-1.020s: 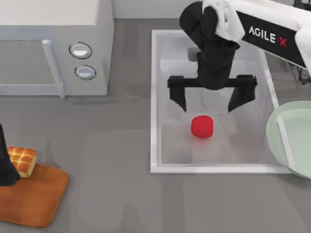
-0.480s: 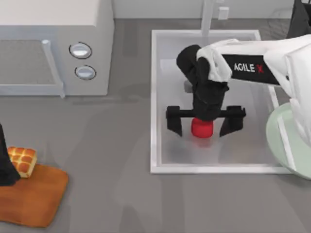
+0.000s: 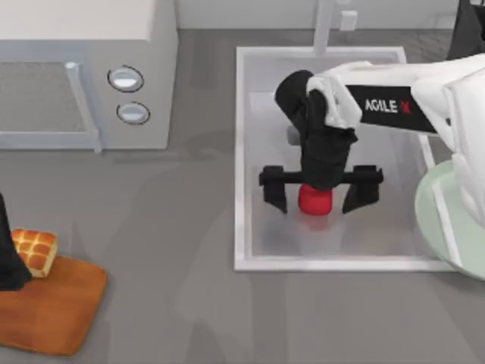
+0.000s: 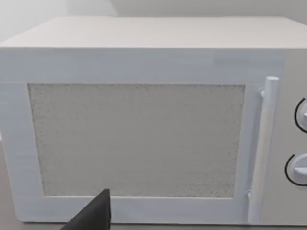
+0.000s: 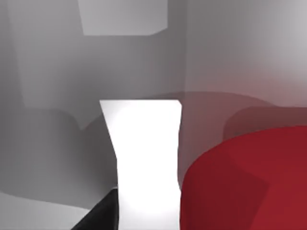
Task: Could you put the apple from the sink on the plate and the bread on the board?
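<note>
The right tool (image 3: pixel 319 197) hung low in the sink (image 3: pixel 244 152) — fingers spread wide, released, straddling the apple (image 3: pixel 314 201); whether the left tool was clenched, I cannot tell.

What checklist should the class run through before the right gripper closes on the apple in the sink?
1. Right gripper fingers spread open on either side of the apple: ok.
2. Apple centred between the fingers, top view: ok.
3. Gripper low enough in the sink to grasp: ok.
4. Plate at the table's right edge, bare where visible, partly under the arm: ok.
5. Bread on the board, at its corner: ok.
6. Left gripper parked beside the bread: ok.
</note>
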